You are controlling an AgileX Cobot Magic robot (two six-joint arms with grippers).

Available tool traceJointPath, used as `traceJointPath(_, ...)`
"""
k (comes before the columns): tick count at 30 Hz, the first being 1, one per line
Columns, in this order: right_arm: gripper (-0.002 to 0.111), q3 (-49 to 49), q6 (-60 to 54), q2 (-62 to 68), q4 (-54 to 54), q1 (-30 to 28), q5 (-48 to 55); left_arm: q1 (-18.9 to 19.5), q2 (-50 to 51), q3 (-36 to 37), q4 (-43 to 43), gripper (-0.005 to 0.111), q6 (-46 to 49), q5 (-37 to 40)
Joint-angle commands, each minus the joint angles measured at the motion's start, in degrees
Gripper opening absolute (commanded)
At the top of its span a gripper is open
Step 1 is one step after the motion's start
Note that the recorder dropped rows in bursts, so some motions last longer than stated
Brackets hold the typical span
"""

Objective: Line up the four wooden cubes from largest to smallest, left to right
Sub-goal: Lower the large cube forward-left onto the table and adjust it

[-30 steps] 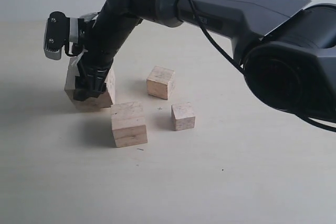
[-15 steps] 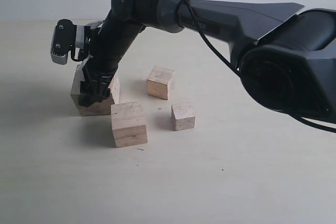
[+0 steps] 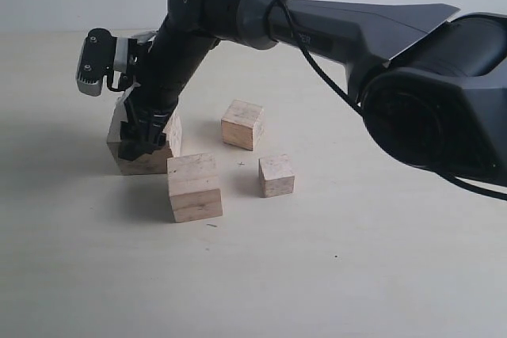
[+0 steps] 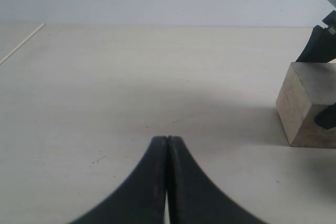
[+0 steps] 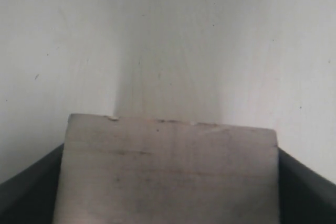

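right gripper point(image 3: 141, 138) has reached across to the far left of the exterior view and is clamped on the largest cube point(image 3: 150, 165), one finger on each side. the right wrist view shows the block filling the gap between the fingers. the cube looks flat on the table point(image 3: 356, 275), or very near it; i can't see any gap underneath.

left gripper point(image 4: 167, 182) is pinched together with nothing in it, parked well off to the side and looking at that same cube from a distance.

what matters for the next move, i reckon: the big cube is already leftmost. the second-largest cube point(image 3: 194, 187) sits just to its right but nearer the camera, so it's out of line. the third cube point(image 3: 242, 124) is further right and further back, and the smallest cube point(image 3: 276, 176) is rightmost. my guess is let go here, then go for the second one, which is right beside the right gripper. cubes have no long axis, so grip angle hardly matters.
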Motion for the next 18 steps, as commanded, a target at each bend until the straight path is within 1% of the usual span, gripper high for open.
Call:
traceJointPath(1,0.071,-0.2,-0.2,-0.1,-3.5,-0.1,-0.1,0.1,-0.2,0.0,-0.4,0.000,-0.4,-0.4)
traceJointPath(3,0.072,-0.2,-0.2,-0.1,-4.8,-0.1,-0.1,0.1,-0.2,0.0,-0.4,0.000,-0.4,-0.4)
traceJointPath(11,0.078,-0.2,1.4,-0.1,-4.6,-0.1,-0.1,0.1,-0.2,0.0,-0.4,0.000,-0.4,-0.4)
traceJointPath(18,0.086,-0.2,2.8,-0.1,-4.6,-0.1,-0.1,0.1,-0.2,0.0,-0.4,0.000,-0.4,-0.4)
